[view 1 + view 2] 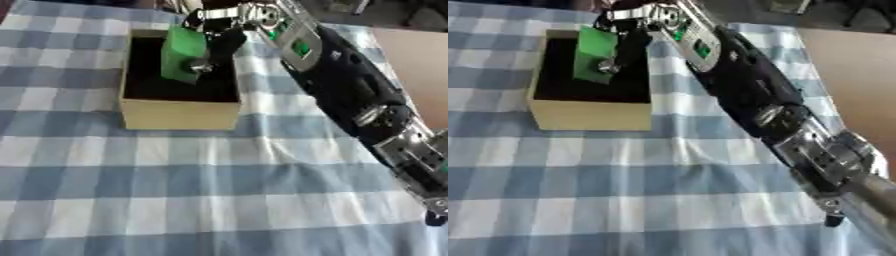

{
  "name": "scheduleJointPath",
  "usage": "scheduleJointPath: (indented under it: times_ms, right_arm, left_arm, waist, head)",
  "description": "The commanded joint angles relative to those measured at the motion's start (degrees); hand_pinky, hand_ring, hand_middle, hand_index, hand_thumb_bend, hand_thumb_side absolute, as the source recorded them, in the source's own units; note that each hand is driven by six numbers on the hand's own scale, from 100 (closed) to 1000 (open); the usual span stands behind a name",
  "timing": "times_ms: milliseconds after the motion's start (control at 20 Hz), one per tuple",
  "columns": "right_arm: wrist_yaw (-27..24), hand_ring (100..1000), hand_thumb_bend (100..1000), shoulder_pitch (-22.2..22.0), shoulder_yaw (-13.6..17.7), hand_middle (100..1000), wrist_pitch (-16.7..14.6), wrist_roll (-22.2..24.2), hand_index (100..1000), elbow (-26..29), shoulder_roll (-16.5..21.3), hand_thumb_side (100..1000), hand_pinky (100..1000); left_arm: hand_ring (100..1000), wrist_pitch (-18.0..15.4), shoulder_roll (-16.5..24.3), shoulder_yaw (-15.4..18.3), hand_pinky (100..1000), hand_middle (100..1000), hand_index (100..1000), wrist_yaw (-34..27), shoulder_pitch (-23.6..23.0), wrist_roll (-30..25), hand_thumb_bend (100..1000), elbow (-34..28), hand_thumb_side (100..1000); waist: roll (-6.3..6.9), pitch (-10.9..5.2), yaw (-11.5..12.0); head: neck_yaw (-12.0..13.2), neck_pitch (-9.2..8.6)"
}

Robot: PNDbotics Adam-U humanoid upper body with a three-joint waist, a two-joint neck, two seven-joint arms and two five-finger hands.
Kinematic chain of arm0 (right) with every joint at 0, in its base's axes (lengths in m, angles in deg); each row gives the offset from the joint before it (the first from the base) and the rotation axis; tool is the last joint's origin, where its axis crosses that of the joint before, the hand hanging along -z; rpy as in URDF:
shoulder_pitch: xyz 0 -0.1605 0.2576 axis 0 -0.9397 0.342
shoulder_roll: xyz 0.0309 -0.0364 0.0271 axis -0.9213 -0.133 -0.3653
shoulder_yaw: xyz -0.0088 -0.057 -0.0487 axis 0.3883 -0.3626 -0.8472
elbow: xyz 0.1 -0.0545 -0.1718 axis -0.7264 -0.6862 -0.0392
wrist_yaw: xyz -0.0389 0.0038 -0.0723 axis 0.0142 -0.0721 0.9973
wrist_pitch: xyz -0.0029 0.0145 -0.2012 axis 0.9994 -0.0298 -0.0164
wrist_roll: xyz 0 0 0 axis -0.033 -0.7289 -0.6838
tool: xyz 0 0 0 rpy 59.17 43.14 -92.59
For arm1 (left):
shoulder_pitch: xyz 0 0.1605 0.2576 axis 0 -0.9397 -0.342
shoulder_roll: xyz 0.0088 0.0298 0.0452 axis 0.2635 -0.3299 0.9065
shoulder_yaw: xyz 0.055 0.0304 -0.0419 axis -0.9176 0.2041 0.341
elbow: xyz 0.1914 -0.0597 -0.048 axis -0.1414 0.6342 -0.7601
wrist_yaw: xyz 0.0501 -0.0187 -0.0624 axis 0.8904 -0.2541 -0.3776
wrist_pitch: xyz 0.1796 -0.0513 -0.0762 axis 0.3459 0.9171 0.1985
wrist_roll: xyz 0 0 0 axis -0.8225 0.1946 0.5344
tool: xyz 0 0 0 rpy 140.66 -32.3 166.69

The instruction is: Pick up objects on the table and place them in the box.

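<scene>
pinching green block (182,52) in right hand (219,37), fingers curled round it | holding block just under hand, over box (179,114) opening | risking block tipping onto box rim if releasing off-centre, sliding out onto checked surface (175,190)

No readable text, labels or nos. anywhere: none on the green block (183,54), the box (179,116), far left, or the arm (350,85), right.
</scene>
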Motion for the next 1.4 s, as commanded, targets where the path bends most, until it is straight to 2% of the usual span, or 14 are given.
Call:
scheduleJointPath:
  times_ms: [50, 150, 300, 450, 650, 800, 1150, 1400]
  right_arm:
    - [0.2, 519, 100, 1.4, 0.2, 500, -0.7, 1.5, 692, -0.5, 0.7, 473, 569]
    - [0.6, 540, 100, 1.5, 0.3, 528, -1.1, 2.6, 723, -0.7, 0.8, 482, 582]
    - [1.4, 641, 100, 1.5, 0.3, 646, -1.6, 4.1, 837, -0.7, 0.9, 582, 641]
    - [2.6, 716, 100, 1.6, 0.6, 720, -2.0, 5.0, 899, -0.6, 1.1, 627, 684]
    - [4.4, 794, 259, 1.7, 0.8, 788, -2.5, 5.5, 997, -0.4, 1.3, 620, 747]
    - [6.3, 824, 327, 1.8, 1.0, 839, -3.2, 5.4, 1000, -0.3, 1.4, 635, 783]
    - [8.0, 827, 348, 1.7, 1.8, 856, -3.7, 3.7, 1000, 0.3, 1.6, 628, 791]
    - [6.8, 822, 352, 1.5, 2.1, 848, -3.8, 3.9, 1000, 1.5, 2.1, 636, 791]
  left_arm:
    - [596, 0.0, 0.4, -0.1, 696, 657, 735, -0.3, 0.8, -0.2, 100, -1.0, 898]
    - [596, 0.0, 0.4, -0.1, 696, 657, 735, -0.3, 0.8, -0.3, 100, -1.0, 898]
    - [596, 0.0, 0.4, -0.1, 696, 657, 735, -0.3, 0.8, -0.3, 100, -1.0, 897]
    - [596, 0.1, 0.4, -0.1, 697, 657, 735, -0.3, 0.7, -0.3, 100, -1.0, 898]
    - [596, 0.2, 0.3, -0.1, 697, 657, 735, -0.3, 0.7, -0.3, 100, -1.0, 897]
    - [596, 0.2, 0.3, 0.0, 697, 657, 735, -0.3, 0.7, -0.3, 100, -1.0, 897]
    - [597, 0.3, 0.3, 0.0, 697, 658, 735, -0.3, 0.5, -0.3, 100, -1.0, 897]
    - [597, 0.4, 0.3, 0.0, 697, 657, 735, -0.3, 0.5, -0.4, 100, -1.0, 897]
  waist:
    - [-0.5, -0.16, 0.0]
    - [-0.52, -0.14, 0.0]
    - [-0.52, -0.12, 0.0]
    - [-0.54, -0.12, -0.1]
    - [-0.54, -0.16, -0.1]
    - [-0.49, -0.2, -0.2]
    - [-0.13, -0.21, -0.5]
    - [0.15, -0.35, -0.8]
  head:
    - [0.2, 0.46]
    - [0.2, 0.55]
    - [0.2, 0.68]
    - [0.3, 0.8]
    - [0.3, 0.78]
    - [0.2, 0.72]
    - [-0.1, 0.72]
    - [-0.3, 0.67]
